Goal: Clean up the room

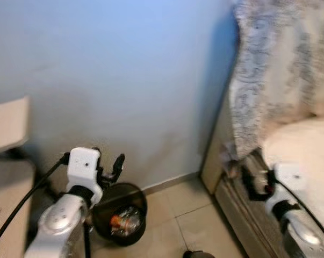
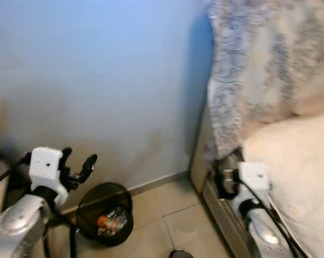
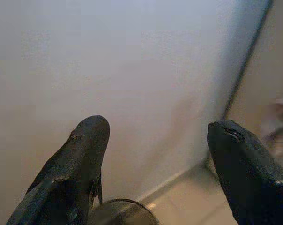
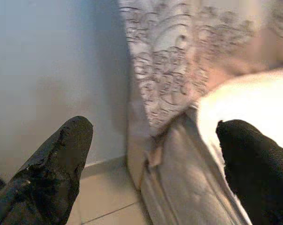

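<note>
A round black waste bin (image 1: 120, 214) stands on the beige tiled floor (image 1: 188, 215) close against the pale blue wall (image 1: 124, 80), with some crumpled rubbish (image 1: 124, 220), orange and shiny, lying in its bottom. A light skirting strip runs along the foot of the wall to the corner where the bed (image 1: 301, 145) begins. The bed takes up the robot's right side: a cream mattress edge, a patterned grey-and-white cloth (image 1: 269, 70) hanging down at the far end, and a bare strip of frame beneath it next to the tiles. A beige piece of furniture (image 1: 6, 129) juts in on the left, and a small dark object (image 1: 196, 253) sits on the floor at the lower edge, too cut off to identify. The left gripper (image 1: 109, 167) hangs above the bin's rim, fingers spread apart and empty, pointing toward the wall. The right gripper (image 4: 155, 154) is raised beside the bed frame, its fingers (image 4: 61, 164) likewise wide apart and holding nothing.
</note>
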`<state>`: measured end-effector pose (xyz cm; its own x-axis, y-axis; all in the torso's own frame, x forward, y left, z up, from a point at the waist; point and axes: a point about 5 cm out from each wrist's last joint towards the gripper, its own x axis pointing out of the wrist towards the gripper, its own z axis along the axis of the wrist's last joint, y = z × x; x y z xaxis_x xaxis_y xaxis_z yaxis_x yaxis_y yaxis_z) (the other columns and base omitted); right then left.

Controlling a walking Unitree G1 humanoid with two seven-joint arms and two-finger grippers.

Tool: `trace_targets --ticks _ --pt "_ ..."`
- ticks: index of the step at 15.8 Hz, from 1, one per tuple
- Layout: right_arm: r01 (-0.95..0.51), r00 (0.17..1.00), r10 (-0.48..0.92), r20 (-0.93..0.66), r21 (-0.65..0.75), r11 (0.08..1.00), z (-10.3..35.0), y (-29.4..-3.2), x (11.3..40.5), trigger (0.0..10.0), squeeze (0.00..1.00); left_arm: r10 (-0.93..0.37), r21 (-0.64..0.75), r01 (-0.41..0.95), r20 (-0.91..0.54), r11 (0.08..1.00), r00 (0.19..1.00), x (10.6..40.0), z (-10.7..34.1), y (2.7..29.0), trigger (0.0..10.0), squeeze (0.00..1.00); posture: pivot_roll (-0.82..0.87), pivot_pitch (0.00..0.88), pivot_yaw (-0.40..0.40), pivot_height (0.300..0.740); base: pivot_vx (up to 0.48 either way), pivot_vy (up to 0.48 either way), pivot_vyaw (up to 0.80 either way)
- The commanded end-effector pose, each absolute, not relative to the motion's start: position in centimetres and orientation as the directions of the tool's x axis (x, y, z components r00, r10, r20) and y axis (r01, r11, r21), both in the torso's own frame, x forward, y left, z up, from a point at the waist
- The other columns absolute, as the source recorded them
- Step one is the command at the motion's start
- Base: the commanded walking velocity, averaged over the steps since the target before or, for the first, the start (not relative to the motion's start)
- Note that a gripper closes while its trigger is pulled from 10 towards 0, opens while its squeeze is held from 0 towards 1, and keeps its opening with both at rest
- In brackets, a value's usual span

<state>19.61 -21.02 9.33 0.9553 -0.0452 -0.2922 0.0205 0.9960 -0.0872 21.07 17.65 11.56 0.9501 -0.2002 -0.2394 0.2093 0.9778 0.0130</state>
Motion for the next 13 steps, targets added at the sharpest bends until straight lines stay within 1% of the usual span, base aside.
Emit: trace_targets --ticks 1,2,4,6,10,12,13 --pt "-0.018 0.963 0.005 -0.271 -0.044 0.999 9.7 -19.8 19.8 10.0 0.00 -0.188 0.048 0.206 -0.250 0.977 0.950 21.1 11.5 18.3 10.0 0.00 0.02 0.000 0.082 0.740 0.000 0.000 -0.80" --pt "-0.026 0.962 0.017 -0.274 -0.028 0.999 9.6 -19.6 19.8 10.0 0.00 -0.184 0.076 0.209 -0.249 0.975 0.951 21.1 11.5 18.3 10.0 0.00 0.03 0.000 0.077 0.740 0.000 0.000 -0.80" --pt "-0.039 0.959 0.029 -0.284 -0.027 0.999 9.2 -19.0 19.6 10.0 0.00 -0.143 0.075 0.164 -0.232 0.984 0.962 21.3 11.8 18.9 10.0 0.00 0.04 0.000 0.071 0.740 0.000 0.000 -0.80" --pt "-0.017 0.959 0.021 -0.283 0.018 1.000 9.3 -19.1 19.3 10.0 0.00 -0.124 0.024 0.132 -0.210 0.991 0.970 21.7 12.2 19.3 10.0 0.00 0.04 0.000 0.074 0.740 0.000 0.000 -0.80" --pt "0.029 0.965 -0.029 -0.260 -0.002 1.000 9.5 -20.0 19.9 10.0 0.00 -0.172 0.006 0.178 -0.228 0.984 0.958 22.6 11.8 18.0 10.0 0.00 0.03 0.000 0.073 0.740 0.000 0.000 -0.80" --pt "0.011 0.968 -0.012 -0.250 -0.004 1.000 9.8 -19.8 20.2 10.0 0.00 -0.185 0.114 0.210 -0.203 0.971 0.962 22.9 12.2 17.5 10.0 0.00 0.03 0.000 0.047 0.740 0.000 0.000 -0.80" --pt "0.008 0.968 -0.009 -0.251 -0.004 1.000 9.9 -19.8 20.2 10.0 0.00 -0.184 0.127 0.213 -0.206 0.969 0.961 22.9 12.2 17.4 10.0 0.00 0.03 0.000 0.042 0.740 0.000 0.000 -0.80"
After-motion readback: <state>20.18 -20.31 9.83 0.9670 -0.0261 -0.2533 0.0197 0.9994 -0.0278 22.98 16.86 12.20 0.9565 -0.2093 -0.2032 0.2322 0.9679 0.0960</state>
